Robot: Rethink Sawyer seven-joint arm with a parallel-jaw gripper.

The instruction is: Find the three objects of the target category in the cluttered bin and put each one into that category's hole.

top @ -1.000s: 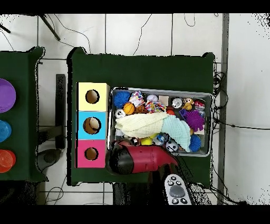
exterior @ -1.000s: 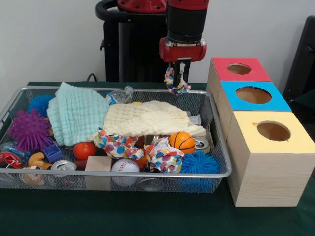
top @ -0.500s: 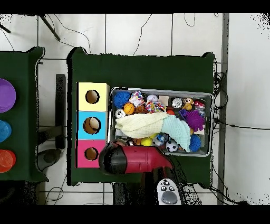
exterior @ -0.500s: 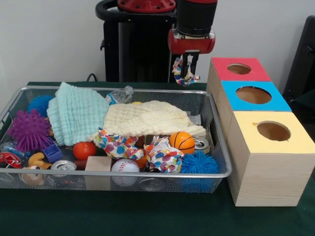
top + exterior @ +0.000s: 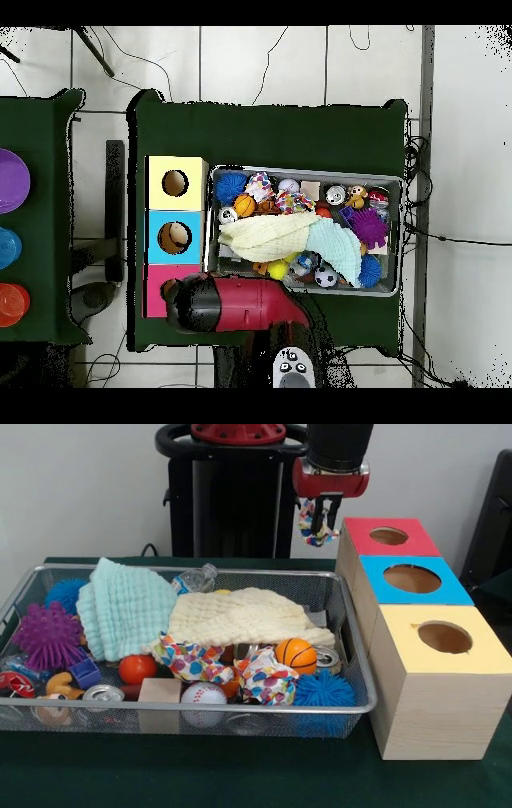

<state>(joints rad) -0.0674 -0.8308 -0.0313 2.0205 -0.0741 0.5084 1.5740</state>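
The arm [image 5: 340, 444] comes straight down from above, with the gripper [image 5: 322, 514] pointing down. Its fingers are closed on a small spotted cloth [image 5: 314, 522], which hangs in the air just beside the red box [image 5: 384, 544], past the end of the bin [image 5: 352, 664]. From above, the arm [image 5: 235, 305] covers part of the red box [image 5: 152, 298], so the cloth may be near the hole [image 5: 389, 535], but it is hard to tell. 2 more spotted cloths [image 5: 190, 658] lie in the bin by the orange ball [image 5: 295, 654]
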